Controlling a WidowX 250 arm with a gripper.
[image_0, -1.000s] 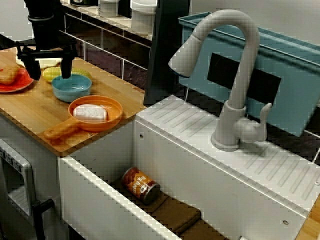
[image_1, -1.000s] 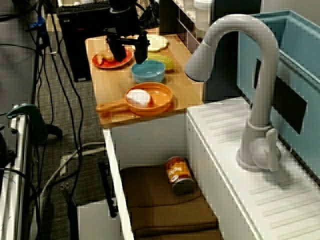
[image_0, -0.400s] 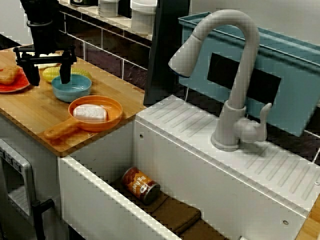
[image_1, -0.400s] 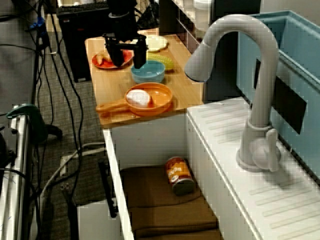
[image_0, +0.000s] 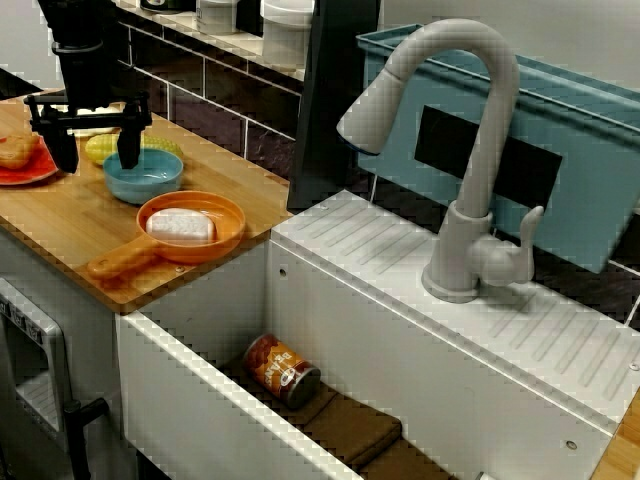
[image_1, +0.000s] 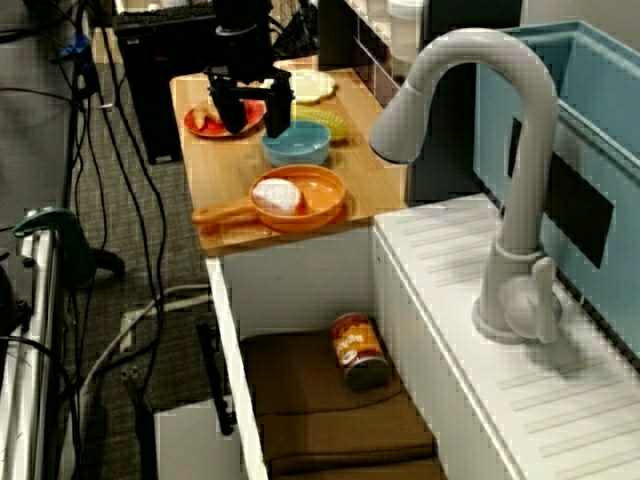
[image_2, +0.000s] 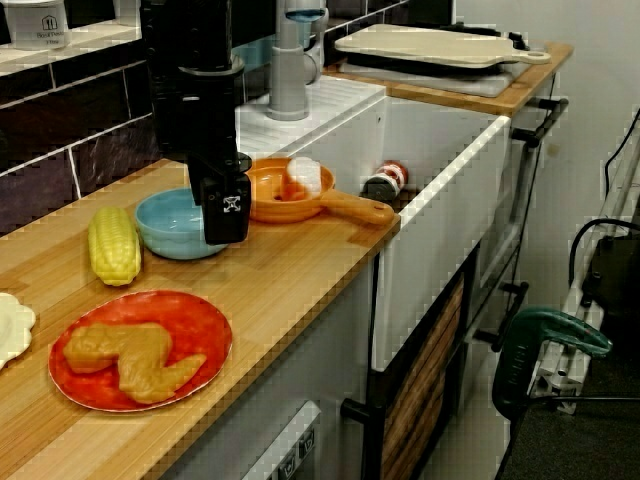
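- Open and holding nothing, the gripper hangs over the counter, with one finger close to the rim of the blue bowl.
- Between the bowl and the red plate there is a gap of bare wood.
- The corn blocks the wall side of the bowl, and the orange pan blocks the sink side.
- The counter's front strip is free.
- The faucet stands well apart.

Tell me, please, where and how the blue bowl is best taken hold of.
Take the blue bowl by its rim from straight above, one finger inside, one outside: it stands upright and open. The rim toward the counter edge looks freest, with corn and orange pan flanking it.
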